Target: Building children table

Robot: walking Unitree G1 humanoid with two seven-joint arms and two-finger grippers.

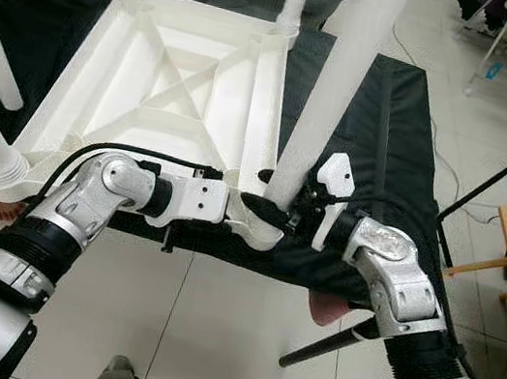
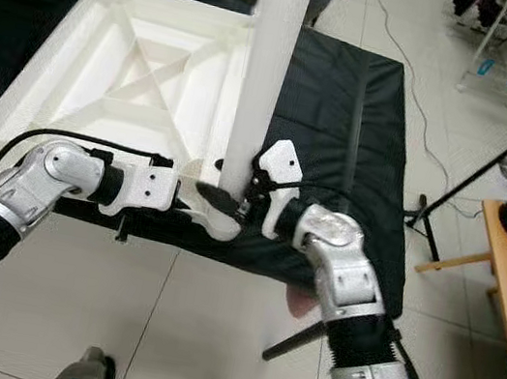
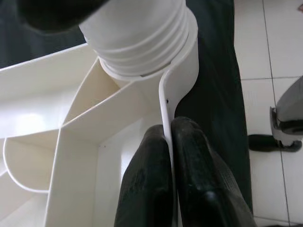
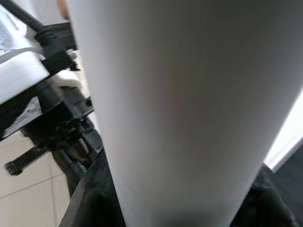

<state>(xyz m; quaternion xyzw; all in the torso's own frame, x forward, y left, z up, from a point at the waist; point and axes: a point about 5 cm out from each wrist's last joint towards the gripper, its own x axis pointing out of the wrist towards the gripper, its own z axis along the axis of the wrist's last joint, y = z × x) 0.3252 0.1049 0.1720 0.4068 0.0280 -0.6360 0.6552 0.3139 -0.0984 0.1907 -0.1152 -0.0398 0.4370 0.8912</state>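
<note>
White plastic tabletop (image 1: 178, 88) lies upside down, centre left of frame, on black mat (image 1: 378, 153). Left claw (image 3: 169, 156) pinches rim wall; right claw (image 1: 290, 218) probably clamps leg (image 1: 337, 77) at corner socket. Could cross-thread or tip if tilted.

Upturned table (image 1: 168, 86): white plastic, smooth, slight sheen. Leg (image 1: 335, 86): same plastic, ribbed at its base. Mat (image 1: 387, 154): black matt cloth. Floor (image 1: 207, 339): glossy pale tile. Arms: brushed silver metal.
</note>
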